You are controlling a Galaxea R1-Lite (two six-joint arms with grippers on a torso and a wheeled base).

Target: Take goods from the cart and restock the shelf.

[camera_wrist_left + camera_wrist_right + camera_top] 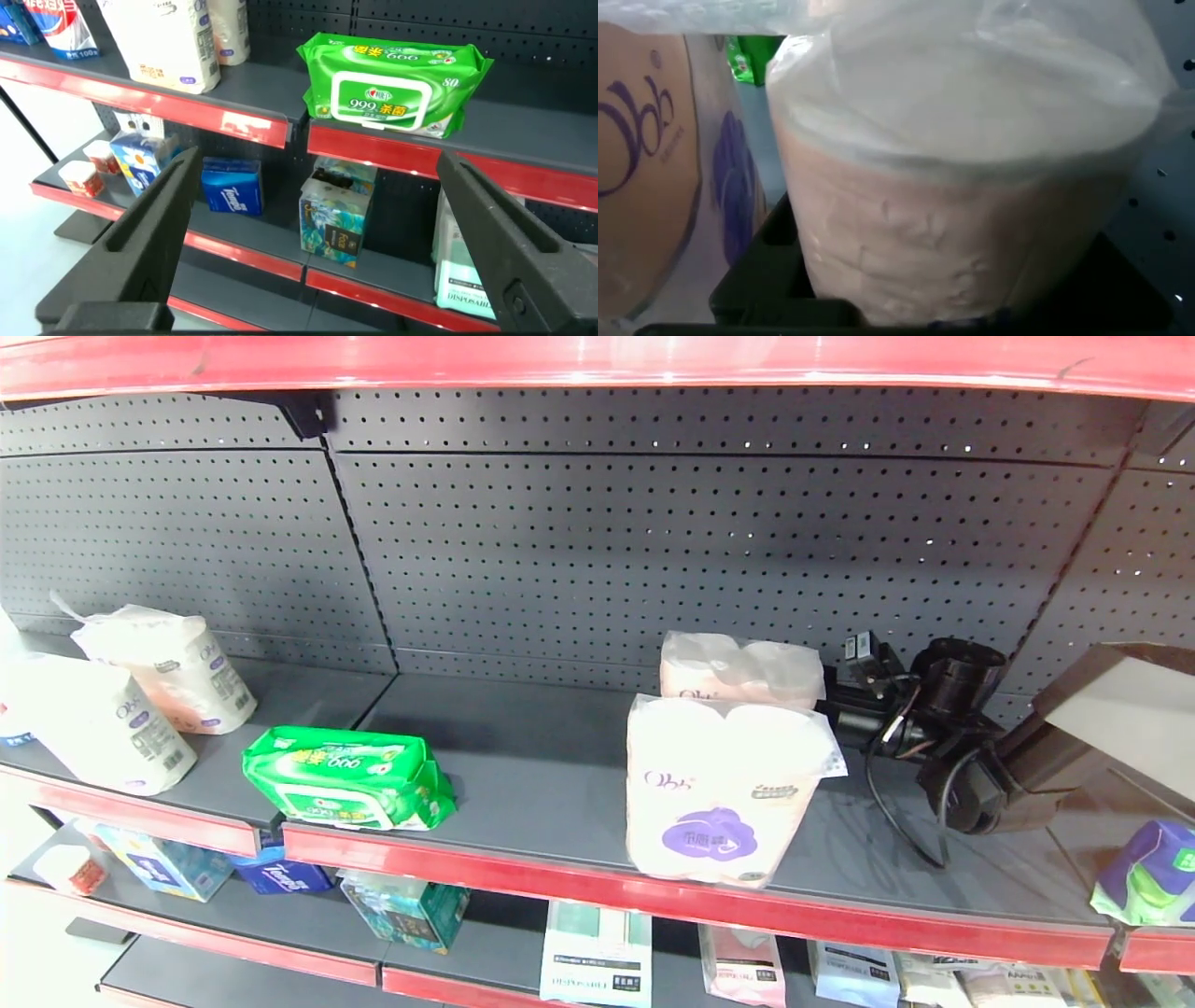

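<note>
The right gripper (840,702) clamps a pale pink plastic-wrapped tissue-roll pack (742,667) just behind the white purple-printed tissue pack (714,789), probably to seat it in line. The left gripper (318,243) hangs spread wide and empty, lower left of that white pack.

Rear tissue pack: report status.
Left hand open, empty. Right hand shut on rear tissue pack, back of shelf. Front tissue pack close in front.

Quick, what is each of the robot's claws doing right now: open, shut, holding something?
Left gripper: open, holding nothing.
Right gripper: closed on the rear tissue pack, as far as it shows.
</note>
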